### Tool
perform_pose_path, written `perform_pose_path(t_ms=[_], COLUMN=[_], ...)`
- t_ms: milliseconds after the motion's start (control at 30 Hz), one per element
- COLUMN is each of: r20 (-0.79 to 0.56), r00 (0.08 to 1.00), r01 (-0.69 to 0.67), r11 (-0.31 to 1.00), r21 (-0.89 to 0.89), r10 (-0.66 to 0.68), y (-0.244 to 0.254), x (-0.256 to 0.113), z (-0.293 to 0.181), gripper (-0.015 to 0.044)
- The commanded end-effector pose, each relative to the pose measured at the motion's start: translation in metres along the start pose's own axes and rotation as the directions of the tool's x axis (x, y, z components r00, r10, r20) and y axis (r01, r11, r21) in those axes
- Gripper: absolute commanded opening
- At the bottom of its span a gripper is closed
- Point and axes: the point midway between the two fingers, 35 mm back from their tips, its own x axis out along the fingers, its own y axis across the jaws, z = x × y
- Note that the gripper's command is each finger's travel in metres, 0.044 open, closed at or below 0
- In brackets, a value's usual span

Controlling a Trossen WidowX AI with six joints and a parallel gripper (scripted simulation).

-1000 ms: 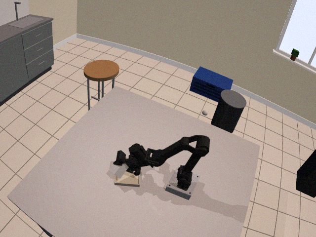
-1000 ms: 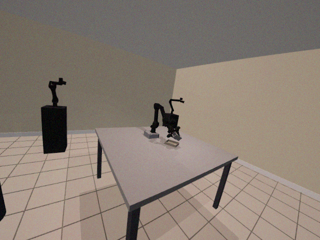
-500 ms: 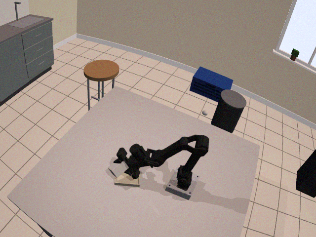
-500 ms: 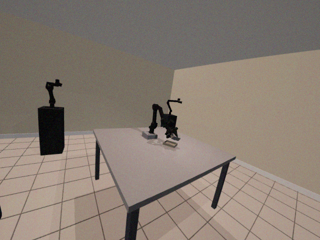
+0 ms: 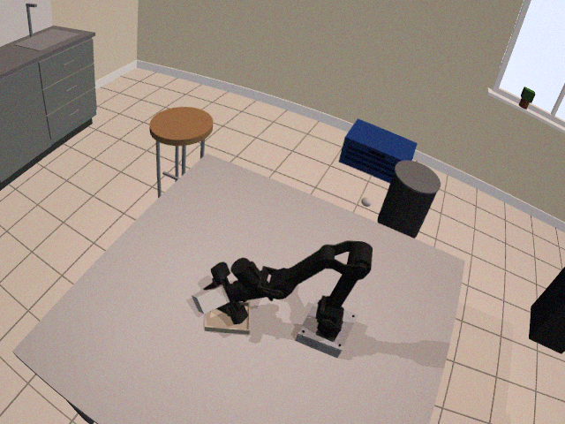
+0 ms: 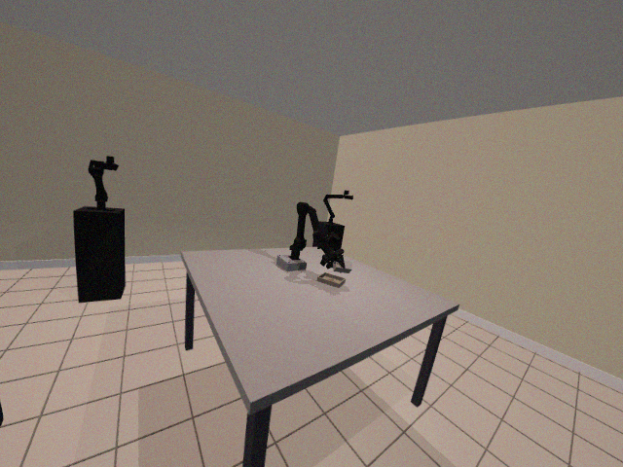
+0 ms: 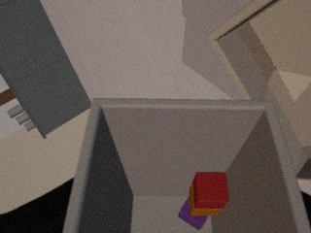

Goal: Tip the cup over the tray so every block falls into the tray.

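Note:
A light grey square cup (image 5: pixel 210 299) (image 6: pixel 343 269) (image 7: pixel 182 104) is tilted well over, raised above the table beside the shallow beige tray (image 5: pixel 226 329) (image 6: pixel 330 282) and partly over its edge in the top view. My gripper (image 5: pixel 221 299) is shut on the cup's sides. In the wrist view, a red block (image 7: pixel 211 188), an orange block (image 7: pixel 206 212) and a purple block (image 7: pixel 190 216) are inside the cup near its bottom. The tray shows at the upper right of the wrist view. No block shows in the visible part of the tray; the arm hides some of it.
The arm's base plate (image 5: pixel 318 343) (image 6: pixel 290 263) stands on the table (image 5: pixel 282 383) (image 6: pixel 307 332), to the right of the tray in the top view. A stool (image 5: pixel 181 124), a dark bin (image 5: pixel 406 205) and a blue crate (image 5: pixel 380 141) stand on the floor beyond the table's far edge.

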Motion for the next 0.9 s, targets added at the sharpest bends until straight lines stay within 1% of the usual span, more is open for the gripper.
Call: perform_pose_path(t_ms=[0,433,867], r20=[0.003,0.003,0.003], r00=[1.000,1.000,1.000], r01=[-0.004,-0.004,-0.004], r11=[0.996,0.930,0.791], r21=[0.091,0.366,0.612], r10=[0.003,0.003,0.003], y=[-0.0001,-0.0012,-0.0024], x=[0.0008,0.0030,0.0051], z=[0.0005,0.0008,0.0011], gripper=[0.0000,0.0000,0.0000])
